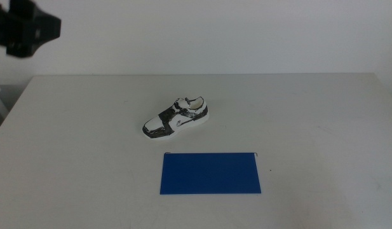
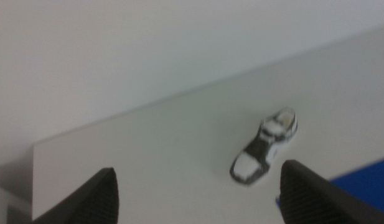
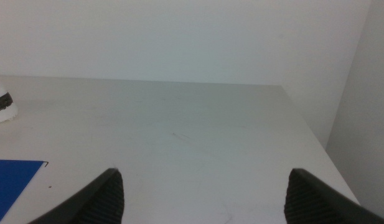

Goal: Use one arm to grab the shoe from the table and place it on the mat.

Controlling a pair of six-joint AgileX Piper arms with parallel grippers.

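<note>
The shoe (image 1: pixel 176 117), a small white sneaker with black panels and a black toe, lies on the white table (image 1: pixel 75 140) near the middle, toe toward the front left. The blue mat (image 1: pixel 209 172) lies flat just in front of it, apart from it. A dark part of the left arm (image 1: pixel 27 25) hangs high at the far left. In the left wrist view my left gripper (image 2: pixel 199 169) is open and empty, well above and away from the shoe (image 2: pixel 265 147). My right gripper (image 3: pixel 205 173) is open and empty over the table's right part, out of the middle view.
A plain white wall (image 1: pixel 215 32) rises behind the table. The table's far edge and right edge (image 3: pixel 304 124) show in the right wrist view, along with the shoe's heel (image 3: pixel 1 106) and a corner of the mat (image 3: pixel 14 180).
</note>
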